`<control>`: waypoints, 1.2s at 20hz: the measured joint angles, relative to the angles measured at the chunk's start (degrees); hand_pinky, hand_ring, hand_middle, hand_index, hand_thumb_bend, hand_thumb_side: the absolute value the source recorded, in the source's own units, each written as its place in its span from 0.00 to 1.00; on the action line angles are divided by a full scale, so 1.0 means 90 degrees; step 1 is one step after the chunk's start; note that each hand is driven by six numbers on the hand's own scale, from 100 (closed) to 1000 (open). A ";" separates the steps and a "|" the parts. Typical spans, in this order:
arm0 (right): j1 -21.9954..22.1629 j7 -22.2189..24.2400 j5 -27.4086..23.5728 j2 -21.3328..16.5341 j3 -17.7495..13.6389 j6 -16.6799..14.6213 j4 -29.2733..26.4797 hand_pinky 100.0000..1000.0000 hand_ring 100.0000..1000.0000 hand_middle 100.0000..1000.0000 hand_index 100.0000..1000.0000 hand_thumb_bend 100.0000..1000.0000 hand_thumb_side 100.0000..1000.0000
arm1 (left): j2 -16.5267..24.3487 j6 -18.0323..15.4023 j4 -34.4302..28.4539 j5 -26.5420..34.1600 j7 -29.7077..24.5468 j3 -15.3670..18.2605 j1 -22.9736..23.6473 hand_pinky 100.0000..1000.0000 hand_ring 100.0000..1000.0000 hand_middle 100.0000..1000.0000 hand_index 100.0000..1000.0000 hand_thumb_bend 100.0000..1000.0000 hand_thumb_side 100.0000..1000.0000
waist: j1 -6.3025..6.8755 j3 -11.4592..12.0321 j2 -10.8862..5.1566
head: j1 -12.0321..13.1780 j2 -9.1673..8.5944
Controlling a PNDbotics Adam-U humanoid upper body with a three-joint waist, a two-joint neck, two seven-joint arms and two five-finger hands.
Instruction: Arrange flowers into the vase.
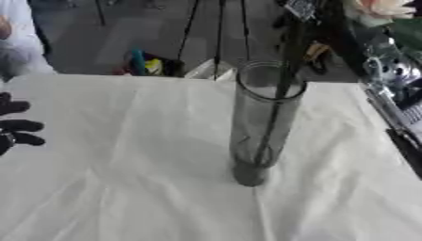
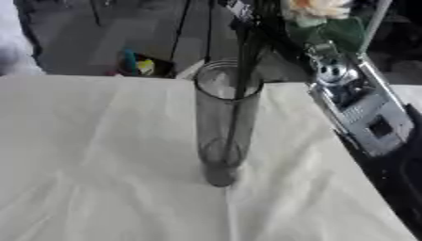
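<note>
— See the fingers (image 1: 23, 126) of the left hand (image 1: 15, 123) at the edge there? Dark, spread, relaxed, holding nothing.

— And the right hand?

— It's holding the stem. The right arm (image 2: 356, 106) runs up the far side toward the flower (image 2: 317, 8), and the hand that holds the stem (image 2: 240, 84) is in sight at the top.

— Where's the flower, then?

— Its pale bloom sits high above the vase (image 2: 223, 122), and the dark stem drops through the rim and down inside the glass, near the bottom.

— What could go wrong?

— The vase is tall and narrow, standing alone on the white cloth over the surface (image 1: 124, 188). If the stem gets pushed sideways against the rim, I'd guess it could tip over.

— Anything else in it?

— Only that one stem, as far as I see.
</note>
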 measured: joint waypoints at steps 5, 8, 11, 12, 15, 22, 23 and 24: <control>0.0087 0.0386 0.0301 -0.0113 0.0019 -0.0159 -0.0036 0.74 0.61 0.57 0.75 0.51 1.00 | -0.0002 0.0007 0.0000 -0.0001 -0.0018 -0.0032 0.0000 0.51 0.60 0.69 0.85 0.00 1.00 | 0.0000 -0.0009 0.0007 | 0.0019 0.0000; 0.0121 0.0666 0.0514 -0.0142 0.0018 -0.0246 -0.0042 0.76 0.64 0.61 0.80 0.52 1.00 | -0.0002 0.0009 0.0000 -0.0002 -0.0044 -0.0033 0.0000 0.51 0.60 0.69 0.85 0.00 1.00 | 0.0000 -0.0021 0.0008 | 0.0029 -0.0001; 0.0190 0.0948 0.0674 -0.0186 0.0017 -0.0334 -0.0043 0.77 0.67 0.64 0.81 0.54 1.00 | -0.0002 0.0005 0.0000 -0.0002 -0.0058 -0.0034 0.0000 0.51 0.60 0.69 0.85 0.00 1.00 | 0.0000 -0.0027 0.0009 | 0.0031 -0.0002; 0.0216 0.1041 0.0723 -0.0200 0.0016 -0.0363 -0.0043 0.78 0.67 0.65 0.82 0.54 1.00 | -0.0003 0.0005 0.0000 -0.0002 -0.0060 -0.0034 0.0000 0.51 0.60 0.69 0.85 0.00 1.00 | 0.0000 -0.0027 0.0009 | 0.0033 -0.0002; 0.0278 0.1286 0.0869 -0.0251 -0.0016 -0.0446 -0.0045 0.78 0.68 0.66 0.82 0.55 1.00 | -0.0003 0.0005 0.0000 -0.0002 -0.0063 -0.0034 0.0000 0.51 0.60 0.69 0.85 0.00 1.00 | 0.0000 -0.0030 0.0010 | 0.0037 -0.0002; 0.0428 0.1610 0.1059 -0.0350 -0.0059 -0.0553 -0.0102 0.78 0.70 0.69 0.85 0.57 1.00 | -0.0003 0.0011 0.0000 -0.0002 -0.0073 -0.0034 0.0000 0.50 0.60 0.69 0.84 0.00 1.00 | 0.0000 -0.0031 0.0014 | 0.0042 -0.0005; 0.0454 0.1656 0.1080 -0.0359 -0.0059 -0.0564 -0.0112 0.78 0.71 0.70 0.86 0.58 1.00 | -0.0003 0.0013 0.0000 -0.0002 -0.0076 -0.0034 0.0000 0.50 0.60 0.69 0.84 0.00 1.00 | 0.0000 -0.0030 0.0015 | 0.0043 -0.0011; 0.0469 0.1707 0.1103 -0.0371 -0.0059 -0.0575 -0.0115 0.79 0.72 0.71 0.87 0.59 1.00 | -0.0003 0.0015 0.0000 -0.0002 -0.0079 -0.0035 0.0000 0.50 0.60 0.69 0.84 0.00 1.00 | 0.0000 -0.0029 0.0016 | 0.0044 -0.0024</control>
